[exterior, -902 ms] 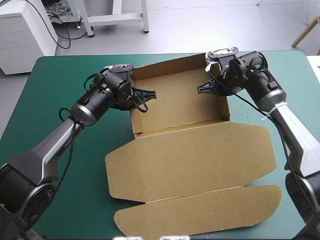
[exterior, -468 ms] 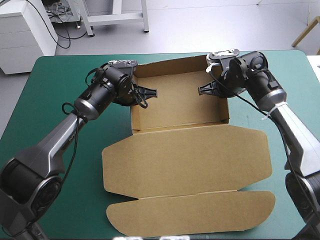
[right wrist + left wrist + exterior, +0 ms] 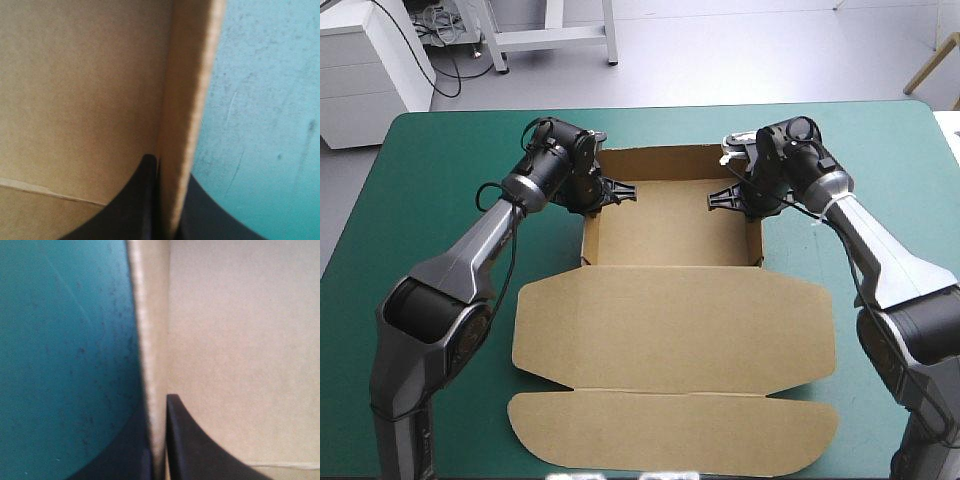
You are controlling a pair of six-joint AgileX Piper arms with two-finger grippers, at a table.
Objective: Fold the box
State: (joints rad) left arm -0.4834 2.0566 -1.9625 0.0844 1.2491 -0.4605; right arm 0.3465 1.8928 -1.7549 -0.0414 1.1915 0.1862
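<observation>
Your left hand (image 3: 620, 188) is clamped on the box (image 3: 670, 320). In the left wrist view its two black fingers (image 3: 195, 450) stand all but together, with the thin edge of the tray's left wall (image 3: 589, 225) pinched between them. One finger is on the inner side over the brown floor, the other on the outer side over the teal-green table (image 3: 440, 160).

Your right hand (image 3: 715, 198) mirrors it. In the right wrist view its fingers are nearly closed on the right wall (image 3: 757, 240), which stands upright between them, one finger inside the tray and one outside. Both hands reach in over the side walls near the tray's far corners and point toward each other across the tray.

The box sits at the middle of the table. Its tray (image 3: 670, 225) lies toward the far edge with the back and side walls raised. The lid (image 3: 670, 335) lies flat on the table on the near side, joined to the tray along a crease. The lid's long rounded flap (image 3: 670, 430) lies flat too, reaching close to the near edge.
</observation>
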